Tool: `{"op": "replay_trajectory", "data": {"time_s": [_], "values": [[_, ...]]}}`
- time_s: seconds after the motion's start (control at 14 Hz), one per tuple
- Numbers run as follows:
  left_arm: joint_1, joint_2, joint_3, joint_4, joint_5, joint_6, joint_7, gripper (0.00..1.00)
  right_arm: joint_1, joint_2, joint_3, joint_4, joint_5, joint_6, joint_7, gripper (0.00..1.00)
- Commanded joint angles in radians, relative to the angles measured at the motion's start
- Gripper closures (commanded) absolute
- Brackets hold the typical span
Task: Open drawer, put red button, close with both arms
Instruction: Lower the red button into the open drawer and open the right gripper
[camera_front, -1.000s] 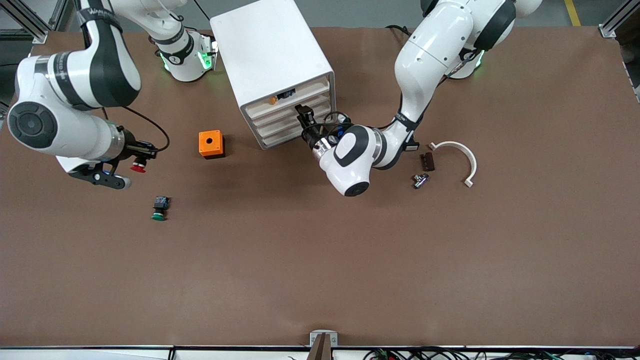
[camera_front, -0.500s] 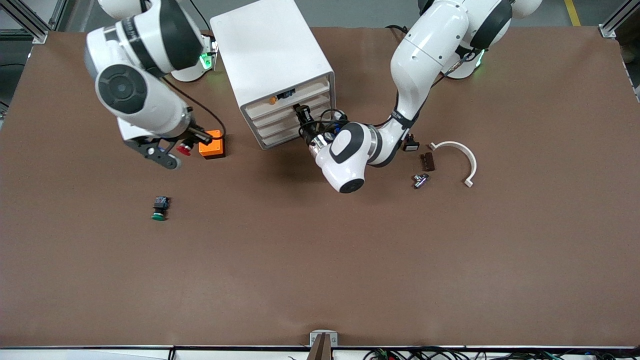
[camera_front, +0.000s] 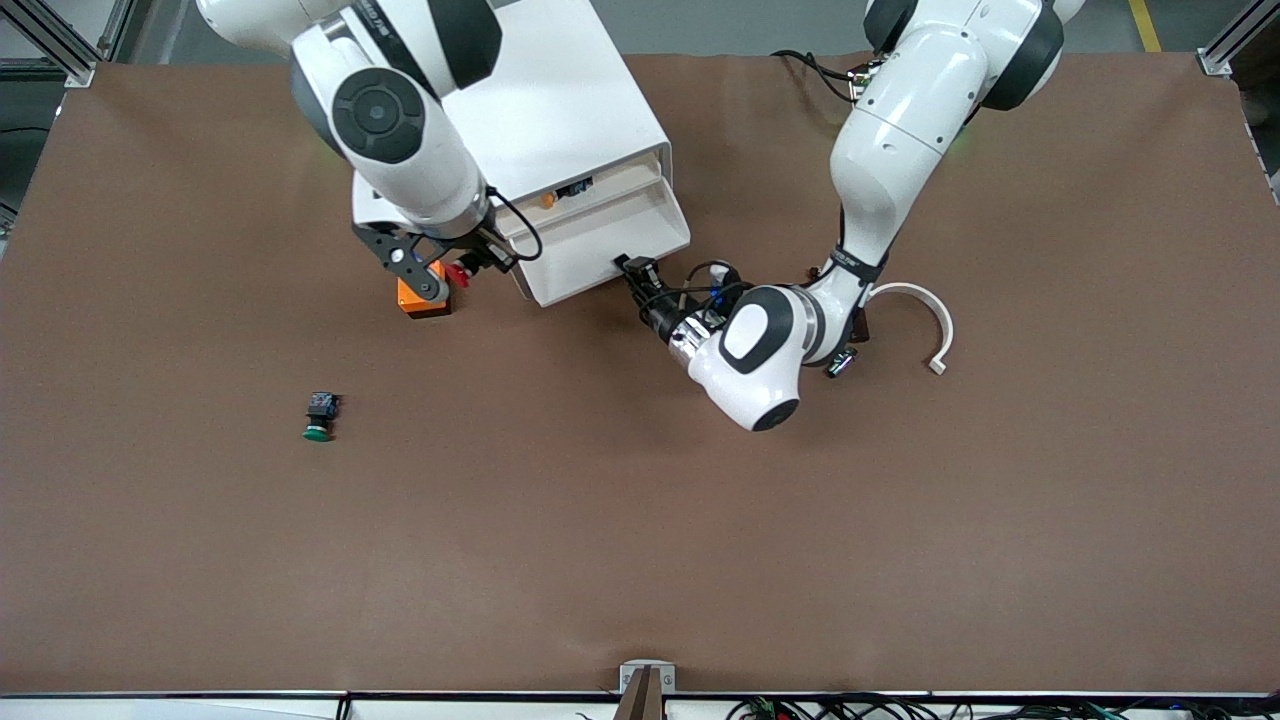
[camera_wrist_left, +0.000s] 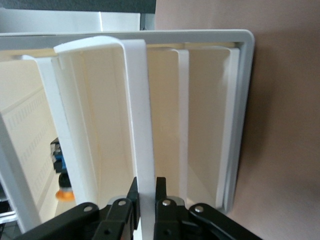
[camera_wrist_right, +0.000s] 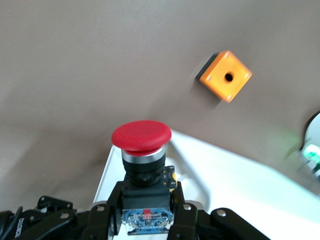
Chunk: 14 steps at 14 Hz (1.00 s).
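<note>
Left end effector (camera_front: 632, 268): pinching the front wall of the drawer (camera_front: 600, 245), one finger on each face of the panel, as the left wrist view (camera_wrist_left: 146, 199) shows.
Drawer: pulled well out of the white cabinet (camera_front: 535, 95), its cream inside (camera_wrist_left: 165, 125) open to view; it sits below the top drawer with the orange knob (camera_front: 546, 200).
Right end effector (camera_front: 462, 268): pressed onto the black-and-blue body of the red button (camera_wrist_right: 141, 137), cap pointing away from the fingers.
Red button: held in the air (camera_front: 457, 273) over the bench (camera_front: 640, 520), beside the pulled-out drawer's corner and above the orange box (camera_front: 420, 298).
Orange box: a cube with a round hole in its top (camera_wrist_right: 226, 76), on the bench just beside the cabinet, toward the right arm's end.
Green button (camera_front: 318, 417): lying on the bench nearer the front camera than the orange box, well apart from it.
White curved piece (camera_front: 929, 298): on the bench toward the left arm's end, near the left arm's wrist.
</note>
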Motion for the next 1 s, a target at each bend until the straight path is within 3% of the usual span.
{"op": "replay_trajectory", "data": {"time_s": [0.0,0.14,0.36,0.43,0.5,0.57,0.93], "values": [[0.040,0.011,0.006,0.013,-0.018,-0.013,0.062,1.00,0.044,0.041,-0.012,0.014,0.059,0.072,0.100,1.00],[0.050,0.017,0.006,0.013,-0.018,-0.005,0.079,0.84,0.082,0.075,-0.012,0.006,0.059,0.147,0.177,1.00],[0.058,0.017,0.006,0.015,-0.018,-0.005,0.094,0.79,0.128,0.101,-0.012,-0.023,0.061,0.235,0.236,1.00],[0.063,0.017,0.006,0.015,-0.018,-0.005,0.096,0.64,0.138,0.110,-0.010,-0.032,0.061,0.255,0.245,1.00],[0.067,0.014,0.006,0.015,-0.018,-0.005,0.099,0.16,0.144,0.125,-0.010,-0.034,0.070,0.265,0.246,1.00],[0.067,0.011,0.006,0.016,-0.018,-0.007,0.102,0.00,0.154,0.133,-0.011,-0.034,0.088,0.269,0.248,1.00],[0.115,-0.004,0.008,0.056,-0.008,-0.015,0.131,0.00,0.194,0.130,-0.010,-0.150,0.111,0.425,0.274,1.00]]}}
